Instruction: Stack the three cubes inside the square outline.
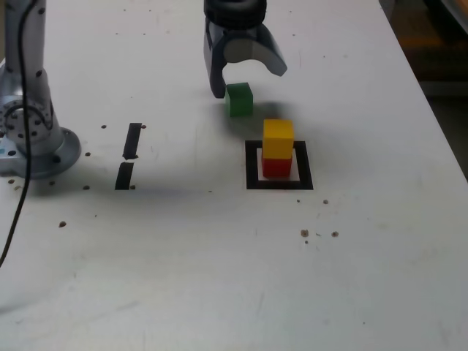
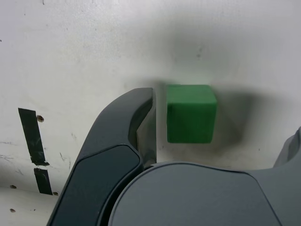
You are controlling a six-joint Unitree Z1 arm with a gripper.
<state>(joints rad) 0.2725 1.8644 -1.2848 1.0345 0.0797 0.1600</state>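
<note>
A: Green cube (image 1: 239,99) sits on the white counter (image 1: 219,278), just behind the square outline (image 1: 278,181), apart from it. What fills the outline?

B: Red cube (image 1: 277,167) inside the tape border, yellow cube (image 1: 278,138) stacked squarely on it.

A: And the gripper (image 1: 247,79)?

B: Spread wide, pointing down over the green cube, holding nothing. The wrist view shows one finger (image 2: 136,117) just beside the cube's face with a thin gap; the exterior view hides that gap.

A: What does only the exterior view give?

B: The stack, the arm's base (image 1: 33,139) at the exterior view's left, and bare counter in front. Two tape strips (image 1: 129,155) appear in both views.
</note>
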